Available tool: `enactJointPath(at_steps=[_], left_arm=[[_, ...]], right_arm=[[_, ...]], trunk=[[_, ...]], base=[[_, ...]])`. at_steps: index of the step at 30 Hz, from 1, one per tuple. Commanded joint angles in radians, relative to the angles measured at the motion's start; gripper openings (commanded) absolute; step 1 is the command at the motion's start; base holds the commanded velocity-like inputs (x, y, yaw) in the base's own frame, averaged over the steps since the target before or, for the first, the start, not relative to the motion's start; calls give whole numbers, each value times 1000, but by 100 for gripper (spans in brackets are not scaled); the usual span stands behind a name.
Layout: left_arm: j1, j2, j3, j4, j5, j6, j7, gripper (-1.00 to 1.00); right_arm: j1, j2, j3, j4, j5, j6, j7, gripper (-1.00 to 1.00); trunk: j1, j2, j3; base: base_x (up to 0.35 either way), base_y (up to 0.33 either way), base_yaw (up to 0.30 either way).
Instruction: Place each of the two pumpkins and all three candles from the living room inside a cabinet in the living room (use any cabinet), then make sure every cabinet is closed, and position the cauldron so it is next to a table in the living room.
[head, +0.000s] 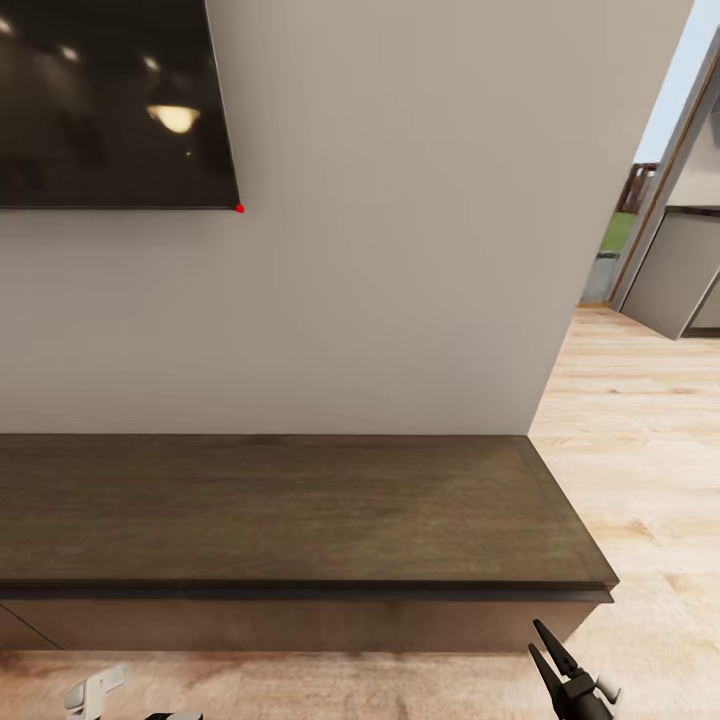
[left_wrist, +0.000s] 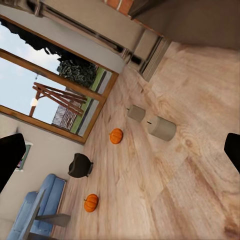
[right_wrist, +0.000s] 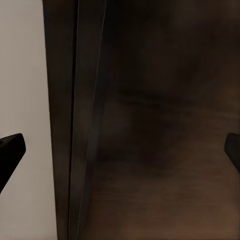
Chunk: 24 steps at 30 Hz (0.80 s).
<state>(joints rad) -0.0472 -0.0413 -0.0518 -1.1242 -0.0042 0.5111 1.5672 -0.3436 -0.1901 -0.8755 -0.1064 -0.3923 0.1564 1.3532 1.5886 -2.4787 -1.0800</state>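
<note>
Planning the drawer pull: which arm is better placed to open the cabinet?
Right, probably. Its open pincer sits just before the cabinet front, its camera facing the wood; the left camera faces the floor.

Cabinet (head: 300, 510) in front of me: long, dark brown, fronts flush. Behind me on the plank floor: two orange pumpkins (left_wrist: 116, 136) (left_wrist: 91, 202), black cauldron (left_wrist: 80, 165) between them, two pale candles (left_wrist: 161, 127) (left_wrist: 136, 113) standing upright
</note>
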Motion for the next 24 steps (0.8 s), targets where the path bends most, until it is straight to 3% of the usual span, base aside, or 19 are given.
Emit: enactJointPath(at_steps=[1,24], left_arm=[[0,0,0,0,0,10,4,100],[0,0,0,0,-2,10,4,100]], right_arm=[[0,0,6,1,-10,11,2,100],[0,0,6,1,-10,11,-2,100]], trunk=[[0,0,-1],[0,0,-1]], base=[[24,0,0],[51,47,0]])
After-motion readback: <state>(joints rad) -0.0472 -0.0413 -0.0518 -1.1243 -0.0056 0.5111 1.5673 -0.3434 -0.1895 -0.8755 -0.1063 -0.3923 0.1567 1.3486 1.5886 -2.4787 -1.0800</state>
